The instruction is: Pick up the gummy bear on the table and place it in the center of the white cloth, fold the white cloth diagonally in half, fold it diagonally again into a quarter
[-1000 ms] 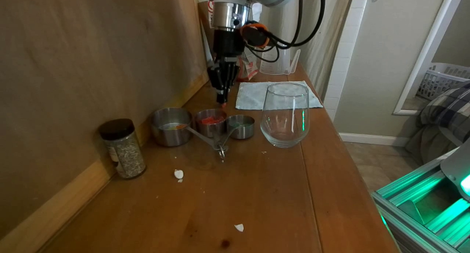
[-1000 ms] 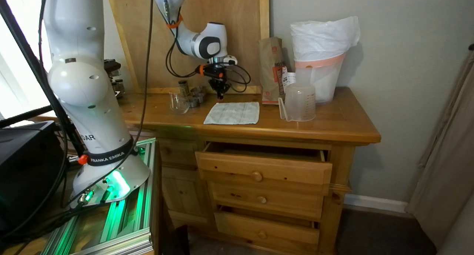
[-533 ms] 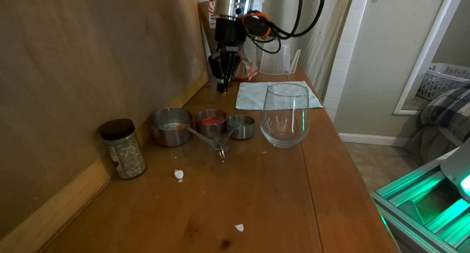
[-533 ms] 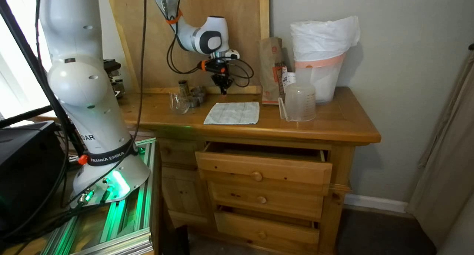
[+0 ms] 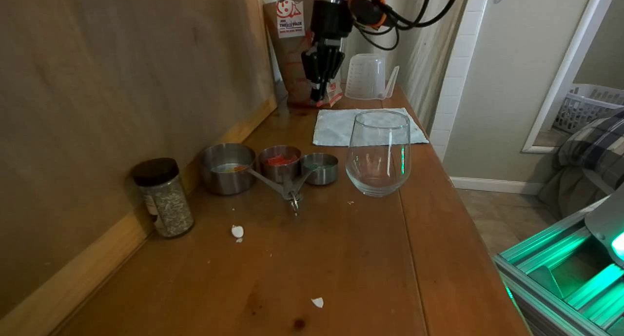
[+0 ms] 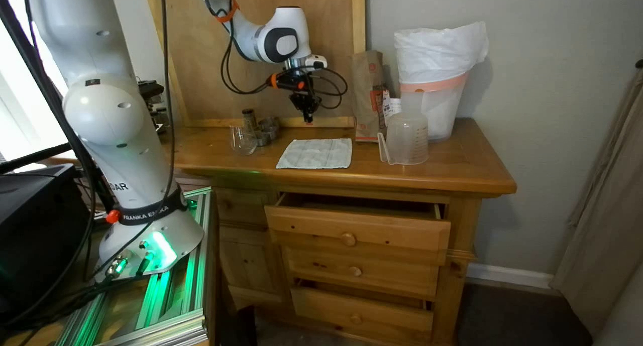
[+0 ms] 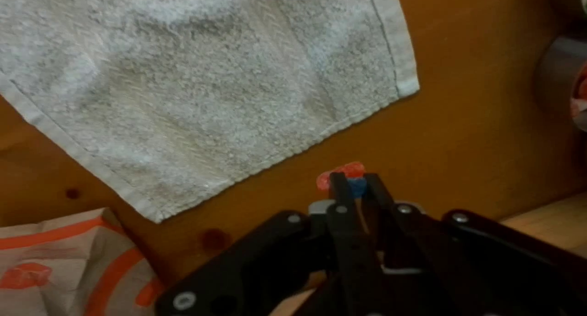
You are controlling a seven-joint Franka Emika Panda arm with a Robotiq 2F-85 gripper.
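Brown tabletop [image 5: 351, 258] lies beneath the gripper [image 7: 355, 176], which clamps a red gummy bear [image 7: 352, 169] above the gap between the white cloth [image 6: 315, 154] and the back edge.

Blown-out white light floods the upper left of an exterior view; green light glows on the white rounded robot base [image 6: 163, 248]. Green and white reflections streak a clear stemless glass [image 5: 378, 160]. The wrist view is dim, its black jointed claw [image 7: 356, 178] blurred.
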